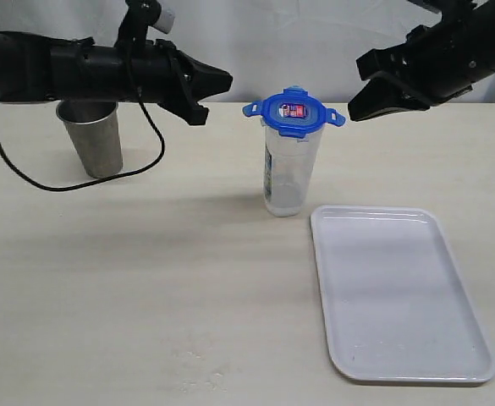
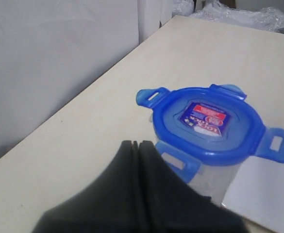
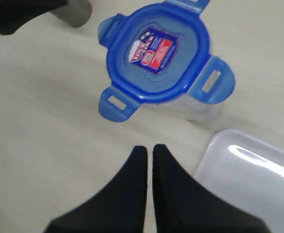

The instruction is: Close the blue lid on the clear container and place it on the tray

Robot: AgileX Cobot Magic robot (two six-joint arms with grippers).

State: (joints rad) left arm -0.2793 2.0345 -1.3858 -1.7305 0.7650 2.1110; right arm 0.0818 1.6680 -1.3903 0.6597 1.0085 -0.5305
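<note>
Flaps of the blue lid (image 1: pixel 294 111) stuck out, unsnapped, atop the clear container (image 1: pixel 290 173) on the desk (image 1: pixel 145 279) beside the tray (image 1: pixel 397 292). Both pincers, left (image 1: pixel 222 82) and right (image 1: pixel 354 108), were pinched together, holding nothing.

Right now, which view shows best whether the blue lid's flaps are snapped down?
The right wrist view: it looks almost straight down on the blue lid, flaps sticking outward. The left wrist view shows it obliquely, the near flap partly hidden behind the left gripper. The exterior view shows it small.

A pale table (image 1: pixel 145 279) carries the clear container (image 1: pixel 288 173), steel cup (image 1: pixel 93 135) and tray (image 1: pixel 395 292).
</note>
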